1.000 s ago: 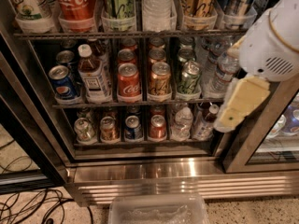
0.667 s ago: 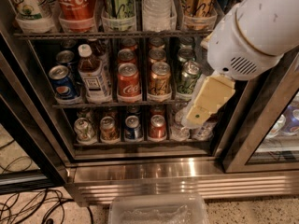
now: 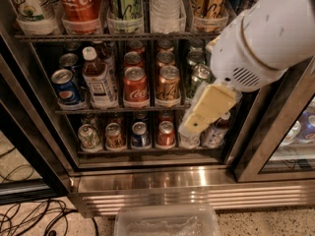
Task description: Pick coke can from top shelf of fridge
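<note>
The coke can (image 3: 81, 4) stands on the top shelf (image 3: 118, 36), well up-left of the tool (image 3: 207, 108); the arm (image 3: 270, 33) slants down-left; the tool's opening, I cannot tell.

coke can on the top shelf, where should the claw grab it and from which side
Grip the coke can around its red body above the clear tub, coming straight in from the open front of the fridge: it stands upright, a green can close beside it. The claw hangs lower right of it.

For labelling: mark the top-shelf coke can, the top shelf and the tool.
coke can (image 3: 81, 4): camera view, red script label.
top shelf (image 3: 123, 36): camera view, front wire edge.
tool (image 3: 203, 113): camera view, yellowish end, before the middle rack (image 3: 113, 110) at right.
</note>
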Controlling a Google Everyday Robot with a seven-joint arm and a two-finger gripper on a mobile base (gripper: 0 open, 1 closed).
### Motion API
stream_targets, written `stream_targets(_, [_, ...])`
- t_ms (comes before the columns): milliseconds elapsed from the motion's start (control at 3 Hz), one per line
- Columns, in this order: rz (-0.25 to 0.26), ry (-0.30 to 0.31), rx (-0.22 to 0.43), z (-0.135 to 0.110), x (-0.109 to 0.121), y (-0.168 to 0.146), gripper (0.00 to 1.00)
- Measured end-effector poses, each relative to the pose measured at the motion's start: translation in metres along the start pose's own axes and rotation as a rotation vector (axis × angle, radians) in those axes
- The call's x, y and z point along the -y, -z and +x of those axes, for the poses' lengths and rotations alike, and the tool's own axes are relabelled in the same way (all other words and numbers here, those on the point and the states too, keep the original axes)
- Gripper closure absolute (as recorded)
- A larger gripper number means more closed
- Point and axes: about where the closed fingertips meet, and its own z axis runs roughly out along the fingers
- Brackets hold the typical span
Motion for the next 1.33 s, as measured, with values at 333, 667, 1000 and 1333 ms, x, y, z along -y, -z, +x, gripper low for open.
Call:
stream_targets(333, [0.052, -0.045, 0.089, -0.035, -0.021, -0.019, 0.0])
stream_targets(667, [0.106, -0.093, 0.212, -0.091, -0.029, -0.033, 0.0])
stream_targets(1000, [0.177, -0.109, 0.359, -0.15, -0.017, -0.034, 0.0])
stream_targets(1333, [0.213, -0.142, 0.508, -0.196, -0.001, -0.032, 0.0])
